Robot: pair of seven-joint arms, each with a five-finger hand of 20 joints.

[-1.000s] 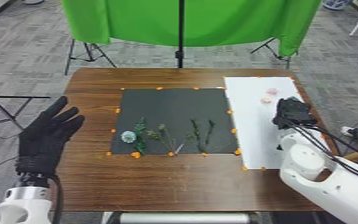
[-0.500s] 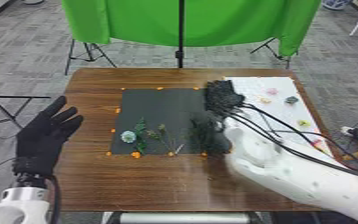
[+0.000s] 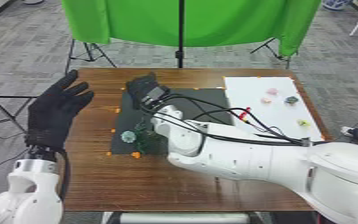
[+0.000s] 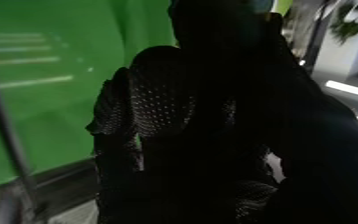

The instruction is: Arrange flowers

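In the head view, my right hand (image 3: 143, 90) is over the far left corner of the dark mat (image 3: 213, 96). My left hand (image 3: 53, 111) stays left of the mat, its fingers straight and spread. A pale blue flower (image 3: 128, 136) with green leaves (image 3: 143, 136) lies on the mat's near left part. My right arm hides much of the mat. On the white sheet (image 3: 246, 90) are pink blooms (image 3: 272, 91), a grey-blue bloom (image 3: 291, 100) and a yellow one (image 3: 303, 122). My right hand (image 4: 184, 125) is very dark in the right wrist view.
The brown wooden table (image 3: 95, 172) carries the mat and the sheet, with orange marks along their edges. My right forearm (image 3: 246, 157) crosses the near right half. A green cloth (image 3: 140, 22) hangs beyond the far edge on a stand.
My right hand has swung left from the white sheet across the dark mat to its far left corner. My left hand has risen a little and shifted slightly right.
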